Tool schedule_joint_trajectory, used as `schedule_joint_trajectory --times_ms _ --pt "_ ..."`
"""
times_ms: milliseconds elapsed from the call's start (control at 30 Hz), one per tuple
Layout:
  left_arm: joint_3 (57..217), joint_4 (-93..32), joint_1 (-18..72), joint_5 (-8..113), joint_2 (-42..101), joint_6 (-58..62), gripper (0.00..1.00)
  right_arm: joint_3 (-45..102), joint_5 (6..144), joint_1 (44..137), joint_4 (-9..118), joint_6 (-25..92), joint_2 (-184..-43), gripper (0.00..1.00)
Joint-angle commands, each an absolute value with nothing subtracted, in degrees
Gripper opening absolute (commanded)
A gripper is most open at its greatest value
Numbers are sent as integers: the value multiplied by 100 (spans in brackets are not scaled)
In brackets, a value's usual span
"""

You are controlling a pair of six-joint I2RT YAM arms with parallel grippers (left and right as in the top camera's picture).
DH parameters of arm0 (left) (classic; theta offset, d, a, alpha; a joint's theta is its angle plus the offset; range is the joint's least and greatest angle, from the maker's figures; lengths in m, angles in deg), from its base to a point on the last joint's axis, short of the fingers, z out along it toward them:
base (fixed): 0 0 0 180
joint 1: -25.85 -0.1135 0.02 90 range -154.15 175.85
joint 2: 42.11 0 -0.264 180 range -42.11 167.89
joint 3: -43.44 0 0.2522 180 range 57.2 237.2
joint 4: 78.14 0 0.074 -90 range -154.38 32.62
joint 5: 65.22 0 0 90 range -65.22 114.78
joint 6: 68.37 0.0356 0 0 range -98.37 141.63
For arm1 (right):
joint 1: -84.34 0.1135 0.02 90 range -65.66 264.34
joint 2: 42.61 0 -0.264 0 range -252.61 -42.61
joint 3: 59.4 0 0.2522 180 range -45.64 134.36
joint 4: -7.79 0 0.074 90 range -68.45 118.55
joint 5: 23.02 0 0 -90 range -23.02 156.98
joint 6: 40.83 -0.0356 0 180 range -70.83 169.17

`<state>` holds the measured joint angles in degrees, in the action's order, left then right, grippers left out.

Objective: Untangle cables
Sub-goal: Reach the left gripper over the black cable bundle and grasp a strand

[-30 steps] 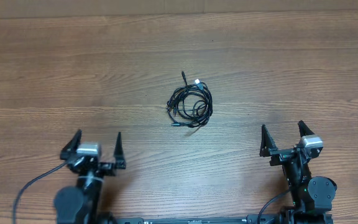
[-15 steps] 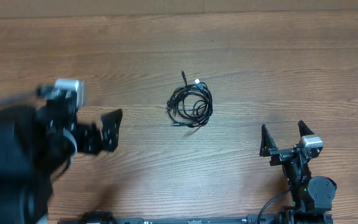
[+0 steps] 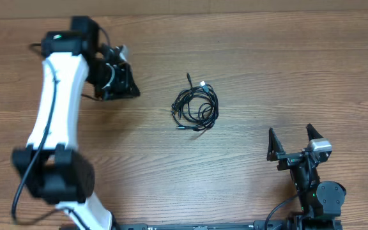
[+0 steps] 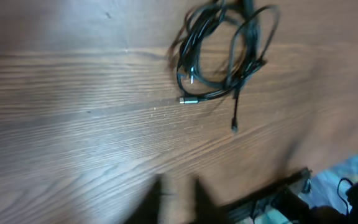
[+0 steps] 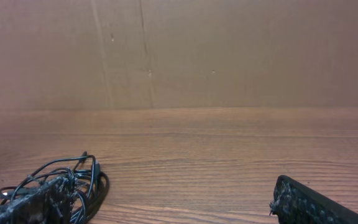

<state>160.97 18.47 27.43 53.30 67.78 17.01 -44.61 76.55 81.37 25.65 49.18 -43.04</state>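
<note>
The step in hand looks like the approach: nothing is gripped yet, and the cables lie as one loose tangled coil near the middle of the tabletop.

Left of the coil and slightly beyond it, the left hand hangs over bare wood with its fingers pinched narrow and nothing between them. Its wrist camera looks down on the coil, which is near but not touched. To take a strand, this hand would probably have to spread its fingers first, then come down on an outer loop or a loose end.

A silver-tipped plug sticks out at the far edge of the coil, and a short free end pokes out beside it. Either seems a fair place to start pulling.

Right of the coil and nearer the robot, the right hand hangs well above the table, well apart from the coil, with its fingers spread wide and empty.

Nothing stands between either hand and the coil. The trouble is likely the overlapping loops themselves.
</note>
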Motion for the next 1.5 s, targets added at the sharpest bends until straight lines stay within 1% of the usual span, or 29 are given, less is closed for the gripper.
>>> schedule_joint_trajectory --times_ms 0,167,267,433,533,567,600,633,733,767,800,933,967,1000,1267,1367,1467 --pt "16204 1608 3362 5590 7637 1578 4 -4520 7582 8122 2538 4905 -4277 100" --pt "16204 975 4260 5590 8360 1471 4 -4520 7582 8122 2538 4905 -4277 100" --pt "16217 675 4654 5592 8456 1473 4 -4520 7582 8122 2538 4905 -4277 100" --pt "16918 634 4820 5537 8452 1390 4 -4520 7582 8122 2538 4907 -4277 100" --pt "17353 540 4923 5181 8452 1277 4 -4520 7582 8122 2538 4905 -4277 100" --pt "17380 433 5003 5026 8452 1277 6 -4520 7582 8122 2538 4905 -4277 100" --pt "17369 352 5128 4833 8456 1283 18 -4520 7582 8122 2538 4905 -4277 100" --pt "17349 325 5242 4615 8487 1316 26 -4520 7582 8122 2538 4907 -4277 100" --pt "17349 382 5615 3710 8620 1740 34 -4520 7582 8122 2538 4907 -4277 100" --pt "17349 382 5672 3599 8673 1744 37 -4520 7582 8122 2538 4905 -4277 100" --pt "17349 393 5720 3548 8719 1784 39 -4520 7582 8122 2538 4907 -4280 100" --pt "17349 465 5803 3500 8972 1913 37 -4520 7582 8122 2538 4905 -4280 100" --pt "17349 476 5803 3463 9025 1913 33 -4520 7582 8122 2538 4905 -4280 100" --pt "17349 474 5799 3439 9084 1913 33 -4520 7582 8122 2536 4905 -4277 100" --pt "17367 371 5705 3334 9127 1958 33 -4520 7582 8122 2538 4905 -4280 100" --pt "17364 408 5698 3476 9130 1952 27 -4520 7582 8122 2538 4905 -4277 100" --pt "17356 511 5727 3640 9130 1952 27 -4520 7582 8122 2538 4905 -4280 100"
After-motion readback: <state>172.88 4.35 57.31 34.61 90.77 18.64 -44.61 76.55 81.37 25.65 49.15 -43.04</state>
